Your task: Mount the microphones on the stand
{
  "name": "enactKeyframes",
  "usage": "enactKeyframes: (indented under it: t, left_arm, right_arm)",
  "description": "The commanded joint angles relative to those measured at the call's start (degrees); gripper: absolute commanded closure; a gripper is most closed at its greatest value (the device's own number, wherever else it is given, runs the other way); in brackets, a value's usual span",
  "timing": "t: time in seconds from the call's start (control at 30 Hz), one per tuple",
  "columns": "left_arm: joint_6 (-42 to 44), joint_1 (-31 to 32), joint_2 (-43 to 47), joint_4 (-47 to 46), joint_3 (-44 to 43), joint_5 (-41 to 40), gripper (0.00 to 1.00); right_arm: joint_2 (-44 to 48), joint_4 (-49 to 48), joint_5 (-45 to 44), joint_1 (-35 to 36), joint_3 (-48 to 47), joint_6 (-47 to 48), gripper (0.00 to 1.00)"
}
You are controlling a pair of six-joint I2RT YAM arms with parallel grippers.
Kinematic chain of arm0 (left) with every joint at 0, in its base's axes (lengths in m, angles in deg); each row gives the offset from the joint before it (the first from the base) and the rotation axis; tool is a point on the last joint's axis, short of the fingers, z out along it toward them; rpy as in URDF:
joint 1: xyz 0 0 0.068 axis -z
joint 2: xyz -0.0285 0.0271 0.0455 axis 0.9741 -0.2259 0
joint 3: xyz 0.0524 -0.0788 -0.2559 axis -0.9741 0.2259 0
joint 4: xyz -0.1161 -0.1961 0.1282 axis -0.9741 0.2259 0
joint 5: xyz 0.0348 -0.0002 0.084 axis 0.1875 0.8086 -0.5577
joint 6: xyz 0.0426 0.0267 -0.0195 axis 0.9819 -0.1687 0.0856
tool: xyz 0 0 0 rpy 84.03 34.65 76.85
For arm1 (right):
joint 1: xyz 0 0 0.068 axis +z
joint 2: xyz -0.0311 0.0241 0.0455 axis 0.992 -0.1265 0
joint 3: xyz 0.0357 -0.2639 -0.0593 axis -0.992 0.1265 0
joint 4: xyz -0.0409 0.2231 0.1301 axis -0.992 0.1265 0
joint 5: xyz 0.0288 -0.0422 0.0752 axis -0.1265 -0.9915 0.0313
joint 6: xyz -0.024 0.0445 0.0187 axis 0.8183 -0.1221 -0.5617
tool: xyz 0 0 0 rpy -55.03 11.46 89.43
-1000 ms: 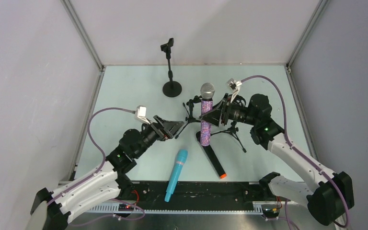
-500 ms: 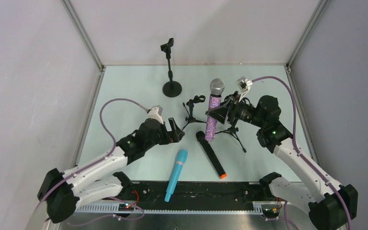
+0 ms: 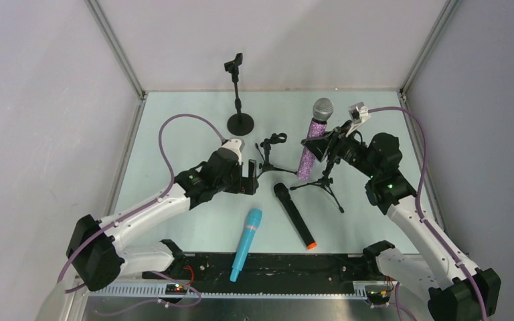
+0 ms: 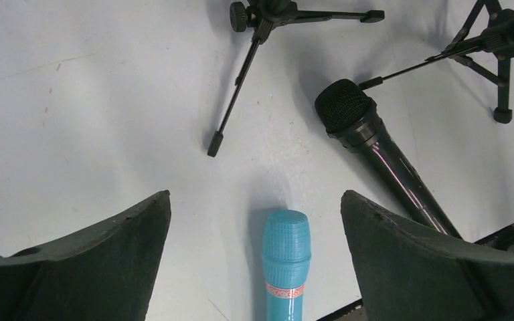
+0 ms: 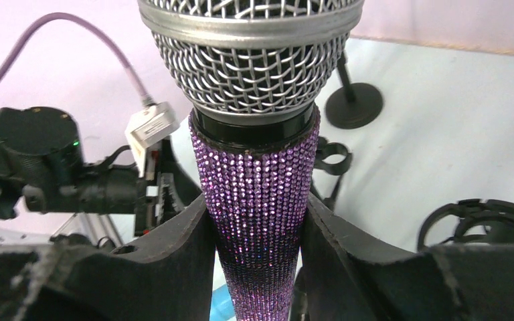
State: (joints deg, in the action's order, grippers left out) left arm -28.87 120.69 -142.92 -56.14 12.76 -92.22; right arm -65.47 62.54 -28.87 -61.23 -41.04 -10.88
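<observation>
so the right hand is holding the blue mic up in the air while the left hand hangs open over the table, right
Not the blue one. The right wrist view shows the right hand shut on the glittery purple microphone with the silver mesh head; the cyan-blue microphone lies on the table. The left hand does hang open over the table.

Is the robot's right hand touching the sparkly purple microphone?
Touching. The right wrist view shows the right gripper clamped on the purple microphone, its fingers pressed against both sides of the handle.
</observation>
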Motion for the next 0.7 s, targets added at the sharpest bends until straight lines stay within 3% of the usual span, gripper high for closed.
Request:
enactKeyframes:
  t: [0.0, 0.17, 0.67]
  left_arm:
    - [5.2, -0.2, -1.0, 3.9, -4.1, -2.0, 0.00]
    - [5.9, -0.1, -0.4, 4.5, -5.2, -2.4, 0.00]
    - [2.2, -0.1, -1.0, 4.3, -4.3, -1.4, 0.00]
  right_arm:
    - [1.4, -4.1, -8.2, -0.5, -2.4, 3.6, 1.00]
    - [1.0, -6.0, -17.2, -1.0, -2.4, 4.8, 1.00]
    - [-2.0, -16.6, -25.5, -1.6, -2.4, 16.4, 1.00]
